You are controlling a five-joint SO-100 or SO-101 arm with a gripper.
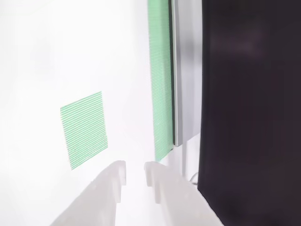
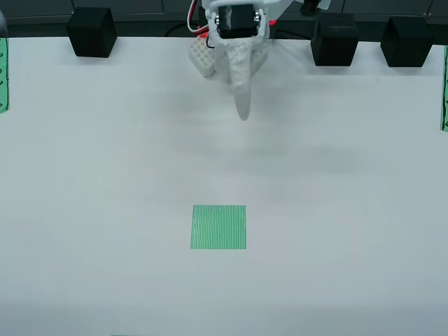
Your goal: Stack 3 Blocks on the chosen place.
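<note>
In the view from above, three black blocks stand along the table's far edge: one at the left (image 2: 92, 31) and two at the right (image 2: 335, 38) (image 2: 406, 40). The chosen place, a green striped square (image 2: 218, 227), lies bare in the middle of the white table. My white gripper (image 2: 243, 108) points down over the far middle, well short of the square and apart from every block. In the view that rides on the gripper, the fingers (image 1: 135, 170) stand a narrow gap apart with nothing between them, and the square (image 1: 84, 129) lies ahead to the left.
A long narrow green striped strip (image 1: 160, 80) runs beside a grey edge (image 1: 186, 70) and a dark panel (image 1: 249, 113). From above, green strips mark the table's left (image 2: 3, 73) and right (image 2: 444, 87) edges. Red wires (image 2: 199, 24) hang at the arm.
</note>
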